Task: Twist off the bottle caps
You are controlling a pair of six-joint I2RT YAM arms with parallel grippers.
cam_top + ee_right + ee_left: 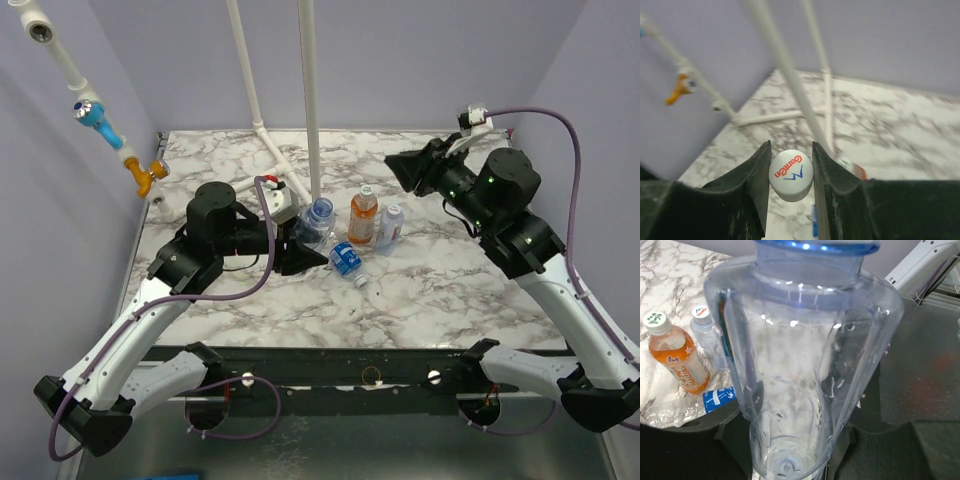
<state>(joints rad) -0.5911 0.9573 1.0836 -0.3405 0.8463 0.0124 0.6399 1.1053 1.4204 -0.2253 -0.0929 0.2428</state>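
The right gripper (790, 152) is held raised above the far right of the marble table (450, 290). Its jaws are closed almost fully on 1 white cap (791, 175), which is pinched between the 2 fingers (757, 187) with its printed top turned toward the wrist camera. The left gripper (303, 248) is closed partway around a clear blue-tinted bottle (805, 365). This bottle is gripped at its lower body, with its blue-rimmed open mouth pointed away from the wrist. Just ahead of the left gripper, an orange bottle (363, 222) is stood upright with a green-printed cap (656, 320) on it. A small clear bottle (392, 225) is set just beside it on the side farther from that gripper, also capped. A lying bottle (345, 258) with a blue label is seen near the left gripper's fingertips. All 3 are well apart from the right gripper.
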